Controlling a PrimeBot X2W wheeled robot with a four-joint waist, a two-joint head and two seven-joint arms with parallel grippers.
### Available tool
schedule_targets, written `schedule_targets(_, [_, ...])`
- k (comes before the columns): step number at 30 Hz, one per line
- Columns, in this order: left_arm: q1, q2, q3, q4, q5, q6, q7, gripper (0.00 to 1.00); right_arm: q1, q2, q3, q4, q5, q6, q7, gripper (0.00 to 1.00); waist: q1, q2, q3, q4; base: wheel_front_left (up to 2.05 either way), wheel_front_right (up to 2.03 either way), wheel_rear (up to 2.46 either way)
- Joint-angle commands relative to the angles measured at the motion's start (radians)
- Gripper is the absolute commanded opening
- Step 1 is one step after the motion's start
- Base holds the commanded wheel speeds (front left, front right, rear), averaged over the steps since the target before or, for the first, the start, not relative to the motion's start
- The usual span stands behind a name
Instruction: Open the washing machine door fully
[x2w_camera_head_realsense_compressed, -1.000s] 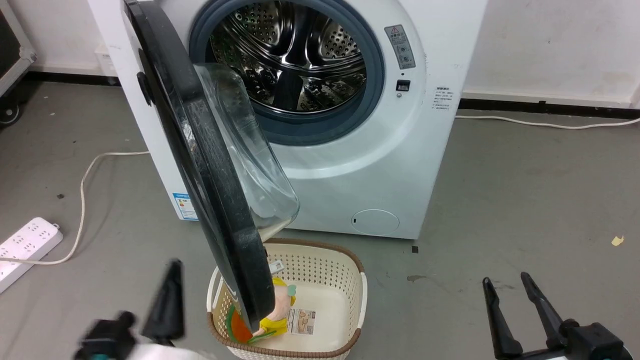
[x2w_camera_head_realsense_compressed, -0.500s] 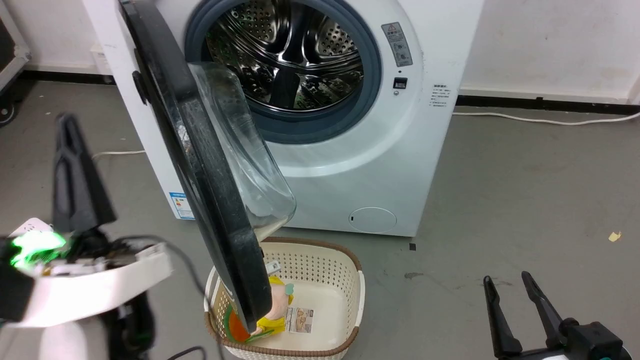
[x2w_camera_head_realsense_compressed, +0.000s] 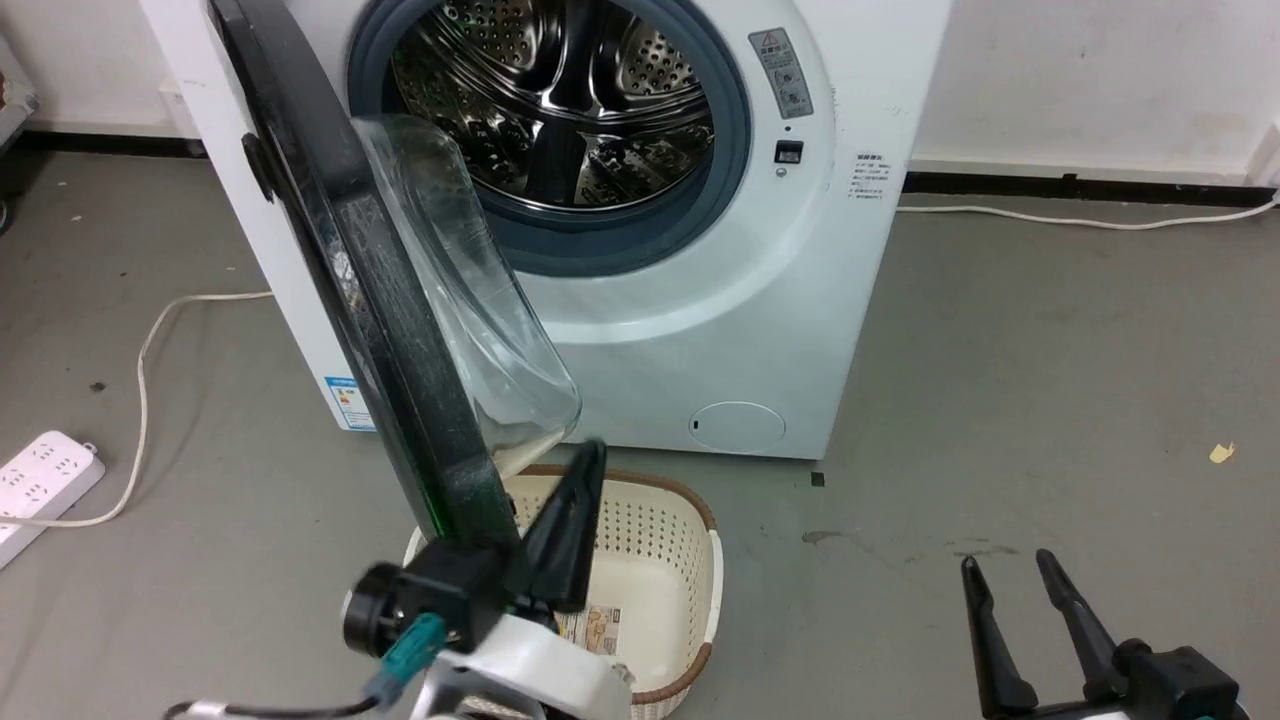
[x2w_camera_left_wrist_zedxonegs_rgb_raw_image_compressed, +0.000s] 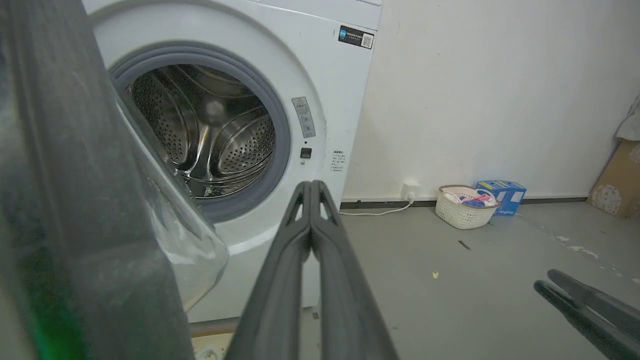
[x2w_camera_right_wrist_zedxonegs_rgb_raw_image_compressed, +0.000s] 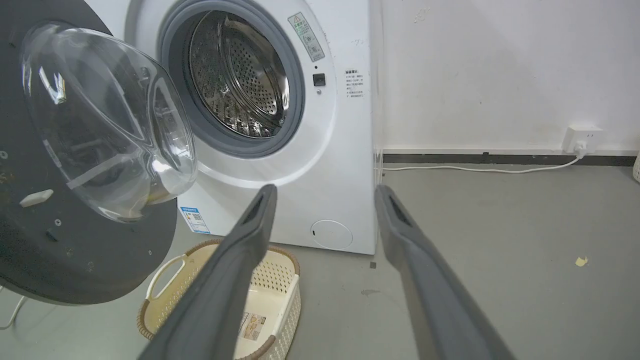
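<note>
Door (x2w_camera_head_realsense_compressed: 370, 300): round, glossy black frame, with a clear glass bowl (x2w_camera_head_realsense_compressed: 470, 330) bulging off its inner face toward 3 o'clock. It hangs off the left side of the white washing machine (x2w_camera_head_realsense_compressed: 720, 330) and stands open, roughly square to the front and edge-on in the head view. The steel perforated drum (x2w_camera_head_realsense_compressed: 560, 110) and grey gasket (x2w_camera_head_realsense_compressed: 733, 140) are fully exposed. The door's bottom edge sits over the left part of a cream basket (x2w_camera_head_realsense_compressed: 655, 520) on the floor (x2w_camera_head_realsense_compressed: 1050, 380).

Left gripper (x2w_camera_head_realsense_compressed: 592, 455): fingers (x2w_camera_left_wrist_zedxonegs_rgb_raw_image_compressed: 277, 290) pressed together, nothing between them. The tips are just beside the door's bottom, at its 5 o'clock, under the glass bowl. Touching or not, can't tell. In the left wrist view the door rim is a blurred dark slab at 9 o'clock of the fingers.

Right gripper (x2w_camera_head_realsense_compressed: 1007, 562): fingers (x2w_camera_right_wrist_zedxonegs_rgb_raw_image_compressed: 230, 270) apart, empty, well apart from the door at its 4 o'clock, over the floor.

Hidden: the door's top is cut off by the head view's upper edge. Its lowest part is behind the left gripper's body. The hinge can't be made out. The basket's contents are mostly covered by the left wrist.
</note>
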Motion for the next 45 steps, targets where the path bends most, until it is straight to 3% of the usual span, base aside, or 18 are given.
schedule_targets(1, [0.008,0.002,0.003,0.05,-0.008,0.022,0.016,0.0,-0.014,0.005,0.006,0.003,0.007,0.001,-0.005,1.0,0.0,0.0,0.006,0.002,0.0,0.0,0.0])
schedule_targets(6, [-0.01,0.002,0.035,0.183,-0.035,0.057,0.025,0.0,-0.022,0.005,0.011,0.004,0.01,0.001,-0.005,1.0,0.0,0.0,0.015,0.007,0.0,0.0,0.0])
schedule_targets(13, [-0.019,0.013,0.068,0.281,-0.06,0.061,-0.011,0.0,-0.014,0.005,0.014,0.01,0.018,0.001,-0.005,1.0,0.0,0.0,0.015,0.053,0.0,0.0,0.0])
schedule_targets(26, [-0.025,0.047,0.135,0.313,-0.096,0.084,-0.065,0.0,-0.002,0.005,0.029,0.021,0.013,0.001,-0.005,1.0,0.0,0.0,0.018,0.274,0.0,0.0,0.0])
schedule_targets(35, [-0.086,0.114,0.259,0.298,-0.151,0.106,-0.091,0.0,-0.033,-0.018,0.061,0.019,-0.015,0.001,-0.005,1.0,0.0,0.0,0.129,0.357,0.0,0.0,0.0])
schedule_targets(45, [-0.259,0.224,0.45,0.38,-0.251,0.12,-0.109,0.0,-0.084,-0.103,0.043,-0.038,-0.028,0.001,0.031,1.0,0.0,0.0,0.313,0.373,0.0,0.0,0.0])
